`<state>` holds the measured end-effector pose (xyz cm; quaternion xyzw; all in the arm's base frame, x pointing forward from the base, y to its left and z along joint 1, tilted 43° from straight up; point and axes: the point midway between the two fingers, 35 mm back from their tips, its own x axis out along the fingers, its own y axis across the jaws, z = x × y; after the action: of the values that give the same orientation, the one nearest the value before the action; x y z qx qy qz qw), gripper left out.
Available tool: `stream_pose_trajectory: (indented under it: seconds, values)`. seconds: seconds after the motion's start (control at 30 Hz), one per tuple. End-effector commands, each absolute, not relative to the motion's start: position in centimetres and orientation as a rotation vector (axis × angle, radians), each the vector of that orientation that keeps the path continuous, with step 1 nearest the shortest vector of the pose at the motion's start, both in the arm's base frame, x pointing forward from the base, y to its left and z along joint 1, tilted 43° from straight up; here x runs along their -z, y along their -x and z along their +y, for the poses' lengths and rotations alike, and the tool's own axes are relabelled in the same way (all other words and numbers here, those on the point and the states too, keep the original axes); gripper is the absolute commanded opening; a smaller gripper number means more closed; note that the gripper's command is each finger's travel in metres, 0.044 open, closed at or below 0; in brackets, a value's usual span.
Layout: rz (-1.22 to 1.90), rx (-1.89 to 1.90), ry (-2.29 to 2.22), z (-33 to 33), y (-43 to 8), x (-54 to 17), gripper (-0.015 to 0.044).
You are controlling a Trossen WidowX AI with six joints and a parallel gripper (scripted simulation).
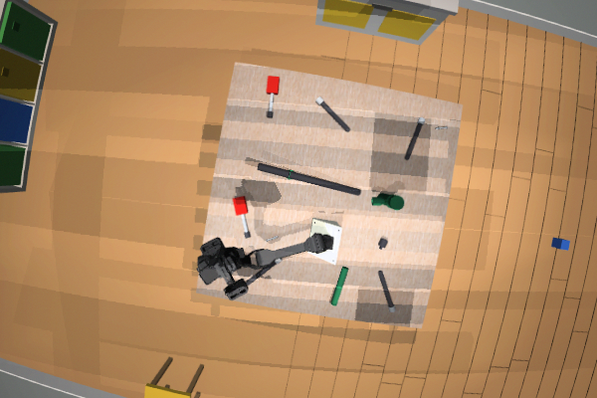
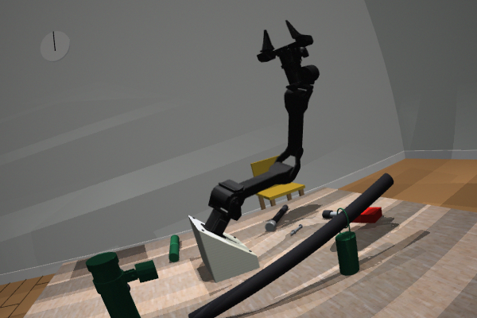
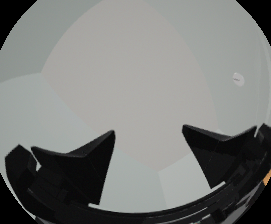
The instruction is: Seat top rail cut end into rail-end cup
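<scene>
Jaws: wide open with nothing between them; my gripper [image 1: 224, 269] [image 2: 276, 26] [image 3: 150, 131] points upward, high over the table [image 1: 298, 139] [image 2: 167, 298], well apart from the rail.
Arm base: the pale wedge [image 1: 323, 229] [image 2: 228, 262] stands on the near side of the table in the top view, between the gripper and the table's right part.
Rail: the dark top rail [image 1: 318, 182] [image 2: 302, 244] runs slantwise beyond the base, passing through the green loop cap [image 1: 290, 174] [image 2: 347, 219] above the small green post [image 2: 347, 255] toward its left end.
End cup: the green cup [image 1: 376, 201] [image 2: 146, 270] sticks out leftward, up near the post cap [image 1: 395, 202] [image 2: 102, 259] on the big post [image 2: 119, 298]; from above, I see the rail's right end just beside it, outside the cup, so seating remains undone.
Near right: a green cylinder [image 1: 339, 286] [image 2: 174, 248] lies apart from the base.
Left side: two red-headed tools lie on the table, one near [image 1: 240, 205] [image 2: 367, 215], one far [image 1: 273, 85].
</scene>
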<state>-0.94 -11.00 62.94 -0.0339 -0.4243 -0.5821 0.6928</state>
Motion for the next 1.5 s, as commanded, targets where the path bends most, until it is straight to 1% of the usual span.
stream_pose_trajectory:
  seconds: [0.0, 0.03, 0.33, 0.53, 0.77, 0.93, 1.07, 1.27, 1.47]
  values:
    - [-0.937, 1.300, 0.076, -11.2, 0.8, -62.8, 0.0426]
    - [-0.905, 1.300, 0.076, -11.9, 0.2, -62.6, 0.0440]
    - [-0.389, 1.221, 0.059, -21.2, -8.6, -55.4, 0.0440]
    - [-0.047, 1.089, 0.022, -25.7, -14.2, -48.0, 0.0440]
    - [0.316, 0.862, -0.056, -28.0, -19.5, -37.8, 0.0440]
    - [0.538, 0.660, -0.139, -27.7, -22.2, -30.3, 0.0440]
    - [0.699, 0.465, -0.233, -26.0, -23.8, -24.1, 0.0440]
    - [0.879, 0.152, -0.419, -21.6, -24.8, -16.2, 0.0440]
    - [0.975, -0.179, -0.688, -15.6, -24.5, -10.6, 0.0440]
